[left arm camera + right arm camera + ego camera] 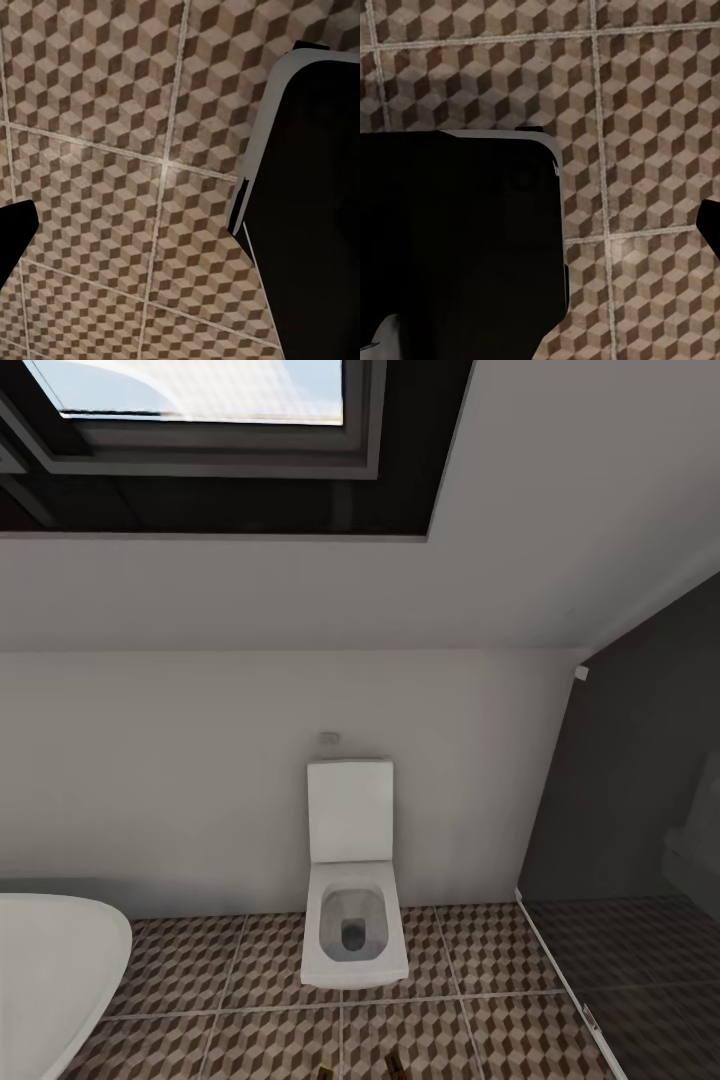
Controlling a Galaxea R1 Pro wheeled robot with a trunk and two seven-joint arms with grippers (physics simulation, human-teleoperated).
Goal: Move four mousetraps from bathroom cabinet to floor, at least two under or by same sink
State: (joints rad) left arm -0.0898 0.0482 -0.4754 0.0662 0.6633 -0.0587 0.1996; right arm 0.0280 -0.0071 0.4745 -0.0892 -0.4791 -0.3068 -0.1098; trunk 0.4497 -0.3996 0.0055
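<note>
The bathroom floor (250, 1040) with its brown, beige and white cube tiles stretches ahead of me in the head view. Both wrist views look down at the same floor (112, 112) (645, 112). A dark tip pokes in at the edge of the left wrist view (15, 240) and another at the edge of the right wrist view (711, 229). I cannot tell whether either gripper is open or shut. The mousetraps, the cabinet and the bathroom sink are out of view.
A white toilet (352, 930) stands against the white wall straight ahead. A white bathtub rim (50, 970) curves in at the lower left. A darker grey section (620, 960) lies to the right behind a low edge. My black body (307, 210) (457, 240) blocks part of each wrist view.
</note>
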